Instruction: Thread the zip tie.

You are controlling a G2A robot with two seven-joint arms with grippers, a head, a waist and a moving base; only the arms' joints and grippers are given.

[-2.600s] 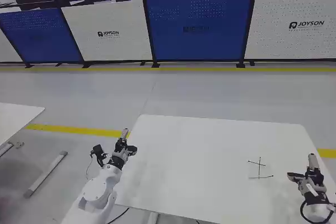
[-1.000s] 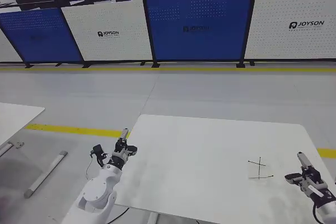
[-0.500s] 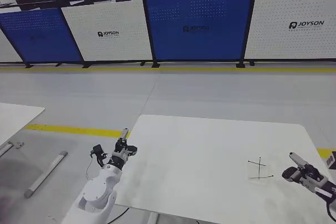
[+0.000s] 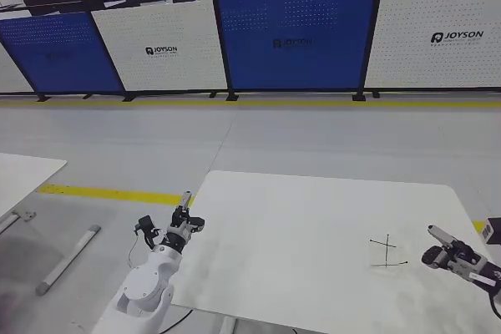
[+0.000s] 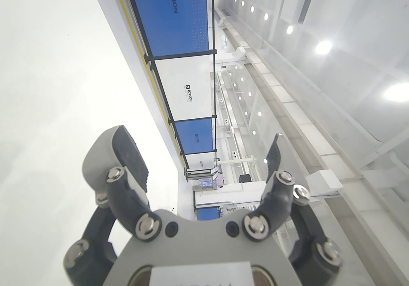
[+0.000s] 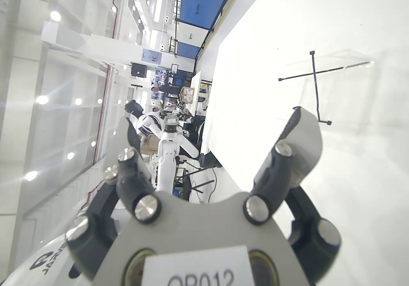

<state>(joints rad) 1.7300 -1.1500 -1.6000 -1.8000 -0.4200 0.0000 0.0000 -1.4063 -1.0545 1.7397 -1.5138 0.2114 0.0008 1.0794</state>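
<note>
Two thin black zip ties [image 4: 388, 251] lie crossed on the white table [image 4: 317, 209], near its right side. My right gripper [image 4: 435, 245] hovers just right of them, open and empty, pointing toward them. In the right wrist view the crossed zip ties [image 6: 314, 75] lie a little beyond the open right gripper [image 6: 214, 127], and one fingertip [image 6: 302, 118] is close to a tie's end. My left gripper [image 4: 184, 200] sits at the table's left edge, far from the ties. The left wrist view shows this left gripper [image 5: 201, 153] open with nothing in it.
A second white table [image 4: 8, 179] stands off to the left, with a pale bar [image 4: 67, 259] lying on the floor between the tables. Blue and white partition panels [image 4: 292, 42] close the back. A yellow floor line [image 4: 108, 194] runs behind the table.
My right gripper has swung from the table's front right corner up and toward the zip ties, turning to point at them. The left arm has stayed still.
</note>
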